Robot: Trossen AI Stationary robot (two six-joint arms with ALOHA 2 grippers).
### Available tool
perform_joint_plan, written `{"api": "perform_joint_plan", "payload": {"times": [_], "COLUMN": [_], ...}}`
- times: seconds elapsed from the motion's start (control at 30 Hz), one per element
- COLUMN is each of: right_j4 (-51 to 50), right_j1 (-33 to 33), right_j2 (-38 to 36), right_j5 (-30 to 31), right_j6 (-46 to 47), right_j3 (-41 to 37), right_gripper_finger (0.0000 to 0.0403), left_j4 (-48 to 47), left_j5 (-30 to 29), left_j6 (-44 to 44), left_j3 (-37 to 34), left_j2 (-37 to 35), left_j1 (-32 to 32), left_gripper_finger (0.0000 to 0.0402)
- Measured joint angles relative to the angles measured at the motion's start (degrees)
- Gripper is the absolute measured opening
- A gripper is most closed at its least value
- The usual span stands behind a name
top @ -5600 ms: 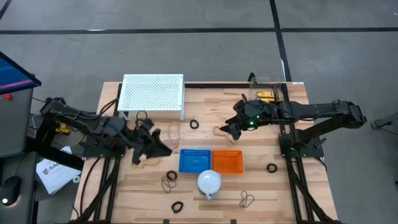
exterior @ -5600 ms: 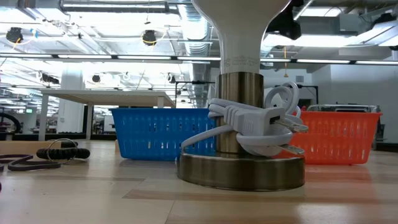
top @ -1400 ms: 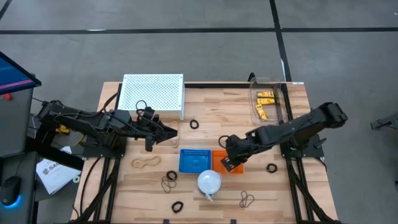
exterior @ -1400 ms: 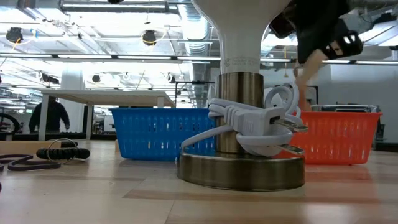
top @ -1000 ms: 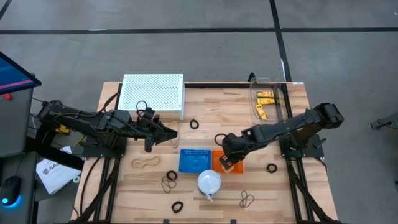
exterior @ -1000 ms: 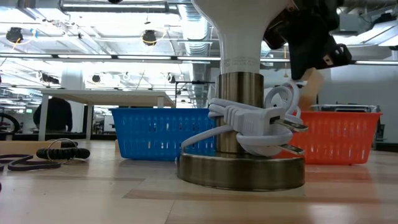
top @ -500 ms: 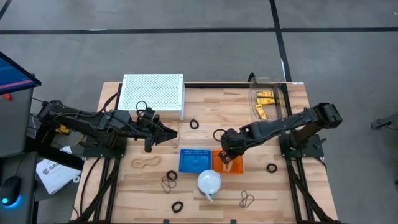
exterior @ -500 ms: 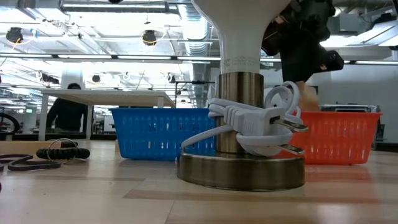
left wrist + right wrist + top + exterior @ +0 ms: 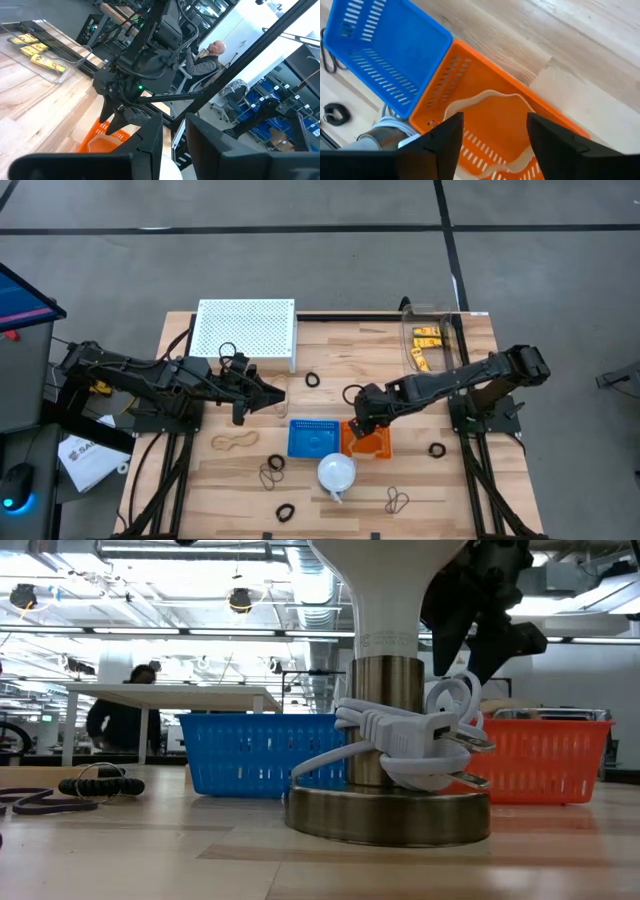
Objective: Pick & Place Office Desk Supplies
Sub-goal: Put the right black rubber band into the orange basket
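The wooden tabletop (image 9: 470,480) holds an orange basket (image 9: 485,125) beside a blue basket (image 9: 385,50); to do this well, lift the right hand (image 9: 492,132) straight up; it hangs open over the orange basket, holding nothing; the tan rubber band (image 9: 492,97) lies inside; I cannot tell about the left hand (image 9: 262,392), on the left.

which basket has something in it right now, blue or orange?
The orange basket, under the right end effector: a tan rubber band lies on its floor. The blue basket beside it shows nothing inside.
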Motion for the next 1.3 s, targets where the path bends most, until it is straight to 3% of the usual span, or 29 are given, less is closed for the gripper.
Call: {"api": "perform_joint_plan", "payload": {"times": [0.23, 0.47, 0.7, 0.93, 1.07, 1.3], "right_j4": [-2.27, -7.21, -14.79, -11.13, -3.85, 3.50], "right_j1": [3.38, 11.17, 20.45, 26.58, 28.79, 32.19], "right_j2": [-1.28, -3.08, -3.06, -1.95, -0.57, 6.37], "right_j5": [2.96, 4.66, 2.47, 1.64, 0.41, -5.63], "right_j6": [7.16, 14.07, 25.20, 34.62, 36.77, 40.34], "right_j3": [0.00, 0.07, -0.02, -0.02, -0.01, -0.03], "right_gripper_finger": [0.0209, 0.0189, 0.0170, 0.0167, 0.0168, 0.0164], "left_j4": [-0.02, -0.75, -1.63, -1.84, -1.81, -1.81], "left_j5": [1.90, 2.47, 3.69, 4.35, 4.35, 5.94], "left_j6": [-0.02, -0.02, -0.22, -0.42, -0.42, -0.44], "left_j3": [0.00, -0.04, -0.04, -0.04, -0.04, -0.04], "left_j2": [0.00, -0.02, -0.02, -0.02, -0.01, -0.02], "left_j1": [0.00, -0.02, -0.02, -0.02, -0.02, -0.01], "left_gripper_finger": [0.0076, 0.0076, 0.0076, 0.0076, 0.0076, 0.0076]}}
